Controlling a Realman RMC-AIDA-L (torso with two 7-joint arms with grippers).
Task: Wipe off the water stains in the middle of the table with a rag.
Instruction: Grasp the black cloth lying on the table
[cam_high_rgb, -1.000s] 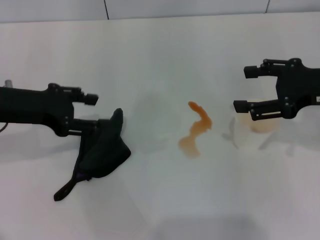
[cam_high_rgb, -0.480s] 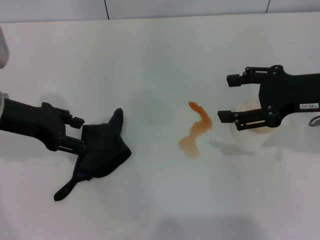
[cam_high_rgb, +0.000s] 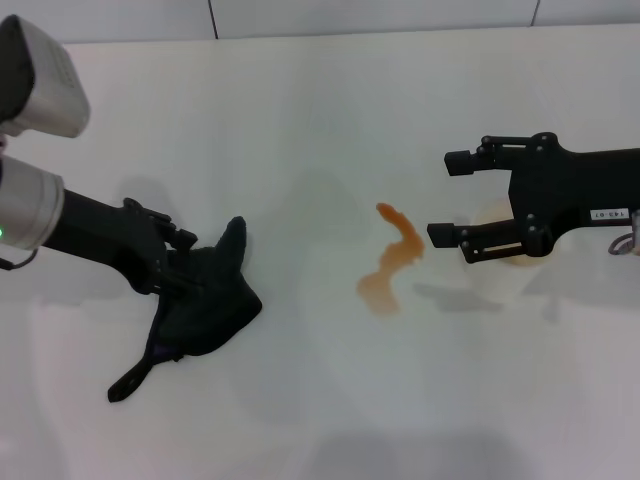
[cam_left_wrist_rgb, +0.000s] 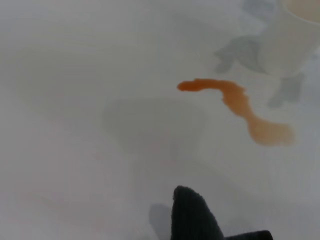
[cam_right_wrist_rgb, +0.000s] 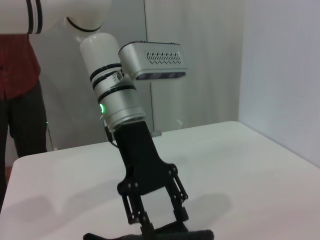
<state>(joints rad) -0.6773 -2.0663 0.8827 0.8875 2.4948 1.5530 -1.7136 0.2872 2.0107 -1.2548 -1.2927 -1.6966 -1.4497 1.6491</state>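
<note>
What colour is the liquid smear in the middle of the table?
Orange-brown; the water stains show best in the left wrist view.

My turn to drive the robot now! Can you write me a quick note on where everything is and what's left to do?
Left gripper: down at the rag on the left of the table, fingers open around its near edge, not clamped yet.
Right gripper: open, above the table to the right of the spill, in front of a whitish cup.
Water stains: an orange S-shaped smear in the middle of the table, untouched.
Done: the left arm has reached the rag.
Left: close on the rag, carry it to the smear and wipe until the orange is gone.
</note>
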